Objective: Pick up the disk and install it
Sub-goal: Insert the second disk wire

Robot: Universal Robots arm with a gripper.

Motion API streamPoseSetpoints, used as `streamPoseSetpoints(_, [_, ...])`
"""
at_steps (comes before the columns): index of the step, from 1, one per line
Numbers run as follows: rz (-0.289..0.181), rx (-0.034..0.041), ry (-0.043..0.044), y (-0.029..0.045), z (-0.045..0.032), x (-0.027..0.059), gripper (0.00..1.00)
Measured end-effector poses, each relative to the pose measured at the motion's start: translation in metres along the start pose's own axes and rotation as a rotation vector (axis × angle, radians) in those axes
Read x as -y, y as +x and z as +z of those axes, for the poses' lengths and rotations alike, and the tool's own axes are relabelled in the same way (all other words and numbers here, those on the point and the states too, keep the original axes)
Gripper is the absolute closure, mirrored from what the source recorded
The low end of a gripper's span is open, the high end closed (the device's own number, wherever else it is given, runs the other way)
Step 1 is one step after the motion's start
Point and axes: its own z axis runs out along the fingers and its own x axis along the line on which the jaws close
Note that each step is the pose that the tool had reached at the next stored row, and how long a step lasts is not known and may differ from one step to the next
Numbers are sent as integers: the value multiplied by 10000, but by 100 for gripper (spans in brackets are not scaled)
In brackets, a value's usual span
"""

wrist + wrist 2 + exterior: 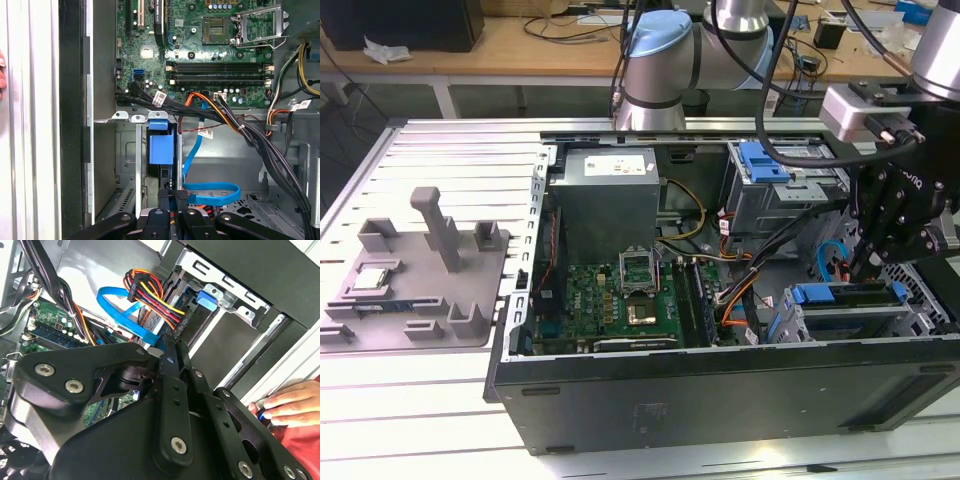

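The disk (840, 294), its blue carrier frame showing, sits in the drive bay at the front corner of the open computer case, on the exterior view's right. In the first wrist view the disk (161, 150) appears end-on as a blue block in the metal bay slot. My gripper (867, 262) hangs directly over that bay. Its black fingertips are closed together just beside the disk's end in both wrist views (172, 195) (172, 347). I cannot tell whether they touch it.
A light-blue latch tab (205, 296) sits on the bay's metal cage. Blue and multicoloured cables (210, 192) crowd the bay. The motherboard (620, 290) and power supply (605, 185) fill the case. A grey fixture plate (415, 285) lies outside. A person's hand (287, 402) rests by the case wall.
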Motion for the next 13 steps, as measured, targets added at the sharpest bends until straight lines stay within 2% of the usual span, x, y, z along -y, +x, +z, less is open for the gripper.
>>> streamPoseSetpoints(13, [-69, 4, 6, 6, 21, 0, 84])
